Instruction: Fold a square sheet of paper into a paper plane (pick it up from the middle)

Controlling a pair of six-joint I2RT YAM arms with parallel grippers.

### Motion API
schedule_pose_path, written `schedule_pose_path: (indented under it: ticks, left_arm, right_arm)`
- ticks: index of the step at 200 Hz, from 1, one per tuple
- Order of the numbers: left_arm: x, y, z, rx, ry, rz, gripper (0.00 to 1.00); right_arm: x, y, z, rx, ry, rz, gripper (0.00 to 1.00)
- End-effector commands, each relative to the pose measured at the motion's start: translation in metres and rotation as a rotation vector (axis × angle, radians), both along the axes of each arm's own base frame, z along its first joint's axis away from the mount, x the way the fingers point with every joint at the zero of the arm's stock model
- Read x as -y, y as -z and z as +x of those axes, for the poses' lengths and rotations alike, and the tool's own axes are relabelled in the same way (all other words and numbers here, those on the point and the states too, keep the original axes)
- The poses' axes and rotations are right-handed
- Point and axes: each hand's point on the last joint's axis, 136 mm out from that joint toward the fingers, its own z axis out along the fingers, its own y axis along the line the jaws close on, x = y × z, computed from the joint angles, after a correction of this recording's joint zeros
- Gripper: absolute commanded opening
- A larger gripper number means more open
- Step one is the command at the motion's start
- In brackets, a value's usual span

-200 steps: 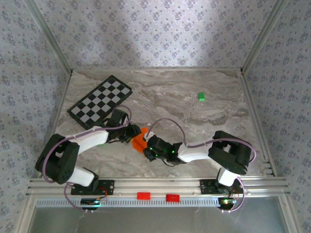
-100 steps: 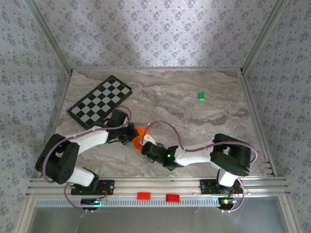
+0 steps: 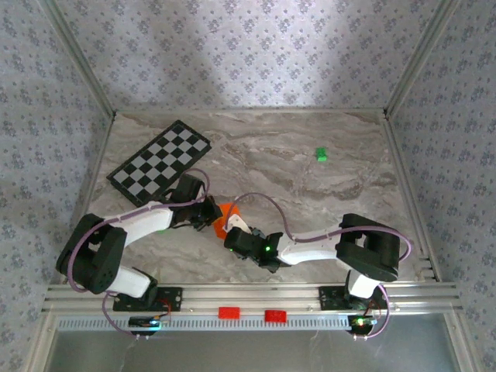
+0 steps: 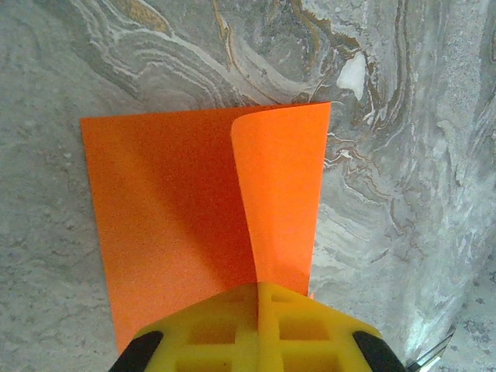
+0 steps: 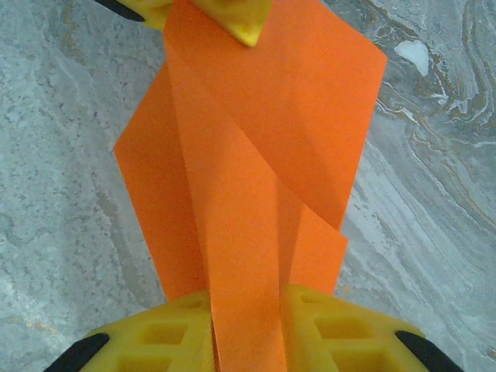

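The marble table point(image 3: 310, 163) fills the floor of the cell. A checkered board point(image 3: 160, 163) lies at its far left, well apart from the work. The two arms reach in from the near edge and meet left of centre, near the front.

The left gripper point(image 3: 211, 215) comes in from the left and the right gripper point(image 3: 235, 232) from the right. Their tips are close together, with the paper point(image 3: 222, 222) between them.

In the left wrist view the left gripper point(image 4: 258, 298) is clenched on the near edge of the paper point(image 4: 170, 201). The sheet runs straight away from the fingers, flat on the marble. Its right part is lifted and curled over in a soft flap, not yet pressed down.

In the right wrist view the right gripper point(image 5: 246, 298) is part open around a raised band of paper point(image 5: 256, 139). The band's long axis runs from these fingers straight to the tip of the left gripper point(image 5: 232, 19) at the other end. Layered flaps fan out to either side of it.

The paper is thus grasped only at the left gripper's end, with its fold line along the line joining the grippers. Neither arm is clearly nearer. The next fold probably depends on one end staying pinned while the other lays the loose flap over that line. It is far from a dart yet.

A small green block point(image 3: 320, 154) sits far right, untouched.
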Motion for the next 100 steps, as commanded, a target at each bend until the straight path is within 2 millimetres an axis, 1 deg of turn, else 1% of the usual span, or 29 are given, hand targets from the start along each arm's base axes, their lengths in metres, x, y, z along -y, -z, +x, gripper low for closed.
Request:
schedule_pose_path:
  ticks: [1, 40, 100]
  left_arm:
    - [0.0046, -0.0056, 0.0013, -0.001, 0.004, -0.027, 0.04]
    - [0.0058, -0.0065, 0.0020, 0.002, 0.010, -0.029, 0.04]
    - [0.0058, -0.0066, 0.0016, 0.001, 0.012, -0.029, 0.04]
  right_arm:
    - [-0.0019, -0.0036, 0.0039, 0.014, 0.009, -0.015, 0.27]
    - [0.0035, 0.0002, 0.0057, 0.012, 0.026, -0.036, 0.28]
    - [0.0056, 0.0025, 0.0061, 0.005, 0.033, -0.041, 0.26]
